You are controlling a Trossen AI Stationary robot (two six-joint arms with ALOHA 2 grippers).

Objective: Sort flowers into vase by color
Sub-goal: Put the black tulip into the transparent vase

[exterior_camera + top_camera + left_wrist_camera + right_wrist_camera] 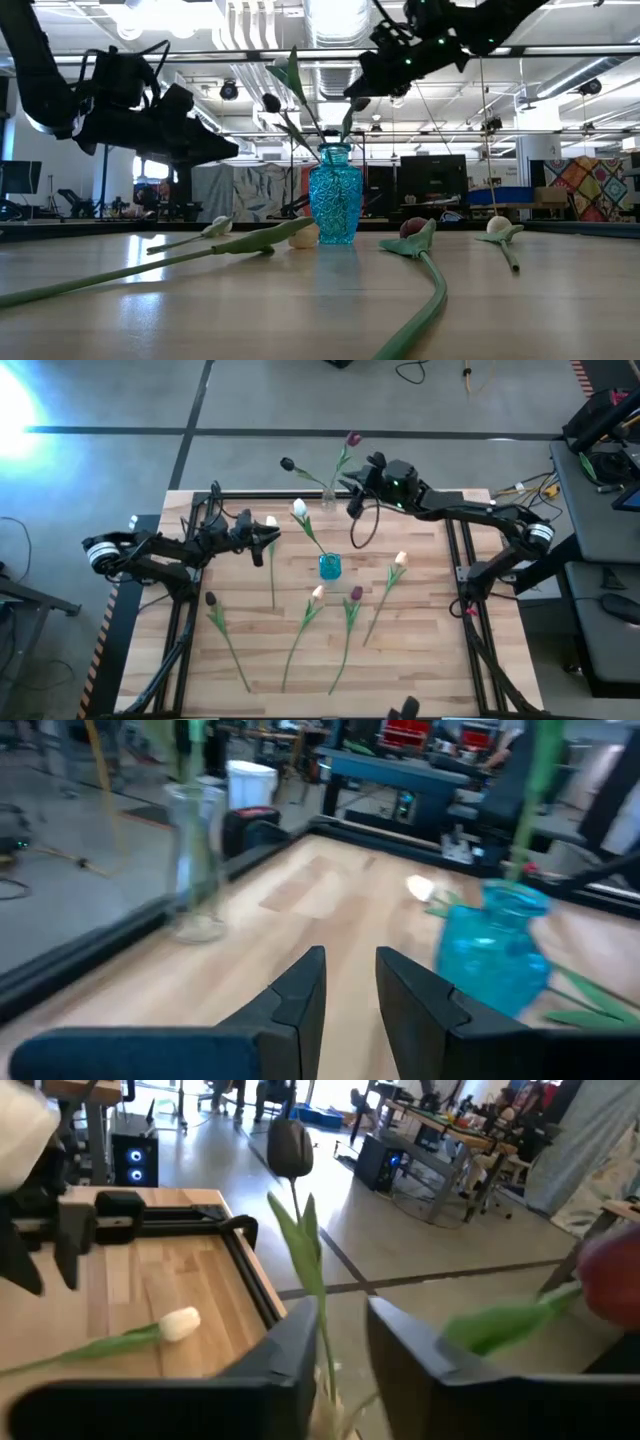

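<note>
Right gripper (352, 488) hovers above the clear vase (329, 498) – fingers slightly apart, seemingly empty; left gripper (268, 542) likewise near the blue vase (330, 566).

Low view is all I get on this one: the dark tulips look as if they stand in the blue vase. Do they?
Observer: No. The high view shows the dark tulips in a clear glass vase at the table's far edge, behind the blue vase.
Operator: So what does the blue one hold?
Observer: One white tulip, leaning toward the left arm's side.
Operator: Which arm is over the clear vase?
Observer: The right gripper, its fingers slightly apart beside a dark tulip's stem. The left gripper hangs on the left arm's side of the blue vase, its fingers slightly apart with nothing between them.
</note>
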